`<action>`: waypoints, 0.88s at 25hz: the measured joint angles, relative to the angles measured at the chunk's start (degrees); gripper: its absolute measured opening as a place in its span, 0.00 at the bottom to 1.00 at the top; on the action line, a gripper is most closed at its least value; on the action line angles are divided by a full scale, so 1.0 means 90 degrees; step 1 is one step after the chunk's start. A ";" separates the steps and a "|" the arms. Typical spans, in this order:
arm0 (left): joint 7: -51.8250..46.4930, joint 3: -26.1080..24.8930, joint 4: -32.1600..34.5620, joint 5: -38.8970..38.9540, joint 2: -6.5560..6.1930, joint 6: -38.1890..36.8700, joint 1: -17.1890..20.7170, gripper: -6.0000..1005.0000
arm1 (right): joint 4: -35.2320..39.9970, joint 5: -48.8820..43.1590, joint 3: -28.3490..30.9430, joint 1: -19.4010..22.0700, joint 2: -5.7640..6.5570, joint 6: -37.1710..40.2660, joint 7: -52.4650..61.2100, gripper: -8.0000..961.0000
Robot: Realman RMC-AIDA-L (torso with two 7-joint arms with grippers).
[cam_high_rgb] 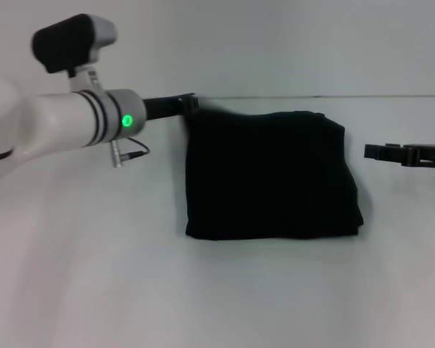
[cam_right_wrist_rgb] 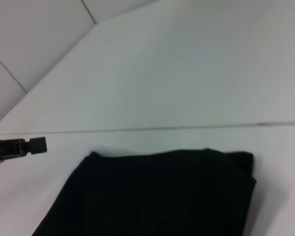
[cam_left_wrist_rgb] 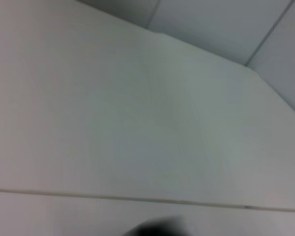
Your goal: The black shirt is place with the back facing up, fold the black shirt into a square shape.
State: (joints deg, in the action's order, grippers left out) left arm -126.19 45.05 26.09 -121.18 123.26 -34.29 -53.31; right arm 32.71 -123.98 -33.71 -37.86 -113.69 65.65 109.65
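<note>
Folding looks close to finished, so you have little left to do. The black shirt (cam_high_rgb: 272, 174) lies near the middle of the white table (cam_high_rgb: 203, 290) as a compact, roughly square bundle with straight near and left edges; no sleeve or neckline shows outside the outline. The right edge looks slightly uneven, with a small bulge of layered fabric at its near corner, and the far right corner is a little rounded in the right wrist view (cam_right_wrist_rgb: 152, 191).

Your left gripper (cam_high_rgb: 185, 104) sits at the shirt's far left corner, touching it or just beside it; you cannot tell from these views whether its claw is spread, closed, or pinching fabric. Your right gripper (cam_high_rgb: 383, 152) hangs off the shirt's right edge, clear of the cloth, and its claw state also cannot be read.

What remains, by my judgement, is to withdraw the left arm without dragging that corner, and perhaps tidy the right side.
</note>
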 joint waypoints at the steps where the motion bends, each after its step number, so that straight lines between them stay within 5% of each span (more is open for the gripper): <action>1: 0.0010 -0.0001 0.0177 0.0001 -0.0010 -0.0107 0.0118 0.15 | 0.0006 0.0031 0.0004 -0.0016 -0.0012 0.0000 -0.0088 0.61; 6: 0.0648 0.0007 0.1464 0.0346 0.0121 -0.1243 0.0894 0.27 | 0.0071 0.0402 0.0021 -0.0055 -0.0071 0.0003 -0.0509 0.66; 10: 0.1758 -0.0248 0.1871 0.0930 0.0079 -0.2840 0.1305 0.37 | 0.0140 0.0956 0.0025 0.0007 -0.0067 0.0231 -0.1123 0.78; 14: 0.2770 -0.0391 0.2057 0.1091 0.0082 -0.4055 0.1512 0.47 | 0.0243 0.0979 -0.0020 0.0024 -0.0040 0.0572 -0.1488 0.94; 22: 0.4223 0.0018 0.1992 0.0799 0.0096 -0.4803 0.1473 0.73 | 0.0955 0.0181 -0.0649 -0.0051 -0.0127 0.1034 -0.1089 0.95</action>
State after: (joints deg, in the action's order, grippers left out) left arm -88.18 45.21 44.01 -113.99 124.13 -77.52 -40.05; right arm 41.31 -122.35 -39.55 -38.32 -114.83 74.96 99.85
